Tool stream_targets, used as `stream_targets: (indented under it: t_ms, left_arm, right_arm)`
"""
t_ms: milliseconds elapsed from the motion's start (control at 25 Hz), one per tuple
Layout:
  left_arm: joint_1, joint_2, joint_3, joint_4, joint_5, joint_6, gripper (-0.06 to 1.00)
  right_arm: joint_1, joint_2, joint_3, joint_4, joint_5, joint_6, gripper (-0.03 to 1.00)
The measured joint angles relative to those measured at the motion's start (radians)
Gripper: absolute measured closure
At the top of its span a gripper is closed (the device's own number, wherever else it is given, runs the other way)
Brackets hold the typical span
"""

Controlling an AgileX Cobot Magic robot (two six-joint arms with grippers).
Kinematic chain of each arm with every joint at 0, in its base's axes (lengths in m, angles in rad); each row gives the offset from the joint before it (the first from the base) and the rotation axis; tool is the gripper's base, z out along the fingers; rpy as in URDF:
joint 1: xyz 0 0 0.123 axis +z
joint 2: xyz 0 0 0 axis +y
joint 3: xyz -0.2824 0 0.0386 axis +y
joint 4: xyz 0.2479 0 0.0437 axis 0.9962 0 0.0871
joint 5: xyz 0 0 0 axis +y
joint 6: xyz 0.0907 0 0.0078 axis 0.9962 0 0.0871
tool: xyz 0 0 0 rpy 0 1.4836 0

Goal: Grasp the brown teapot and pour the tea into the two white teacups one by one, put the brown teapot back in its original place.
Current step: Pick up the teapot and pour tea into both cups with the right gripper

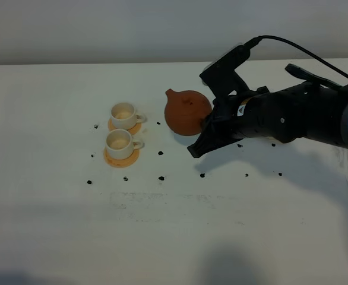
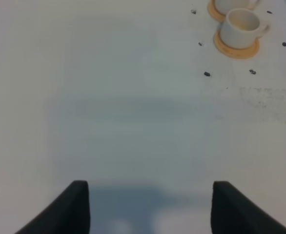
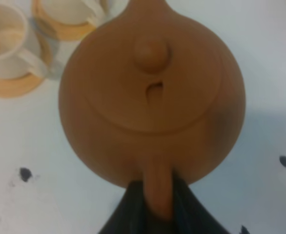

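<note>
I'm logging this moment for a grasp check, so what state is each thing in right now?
brown teapot: lid on, handle clamped by the right gripper.
right gripper: shut on the teapot's handle.
left gripper: open, holding nothing.
far teacup: upright on its coaster; contents unclear.
near teacup: upright on its coaster; contents unclear.

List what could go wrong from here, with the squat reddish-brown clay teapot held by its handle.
1. The right gripper pinches only the short straight handle of the reddish-brown clay teapot; the round body may swivel in the grip.
2. Its knobbed lid is unheld and might slide off when tilted.
3. The two small white teacups stand close together on orange coasters, so tea could miss or splash.
</note>
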Motion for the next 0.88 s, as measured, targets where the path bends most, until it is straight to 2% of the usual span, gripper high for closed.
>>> stream_targets:
  t_ms: [320, 880]
  left_arm:
    - [0.0, 0.0, 0.0, 0.0, 0.0, 0.0, 0.42]
    - [0.0, 0.0, 0.0, 0.0, 0.001, 0.0, 0.42]
  right_arm:
    - [0.037, 0.0, 0.0, -0.014, -0.025, 0.0, 0.85]
    - [0.098, 0.049, -0.049, -0.065, -0.003, 0.002, 0.85]
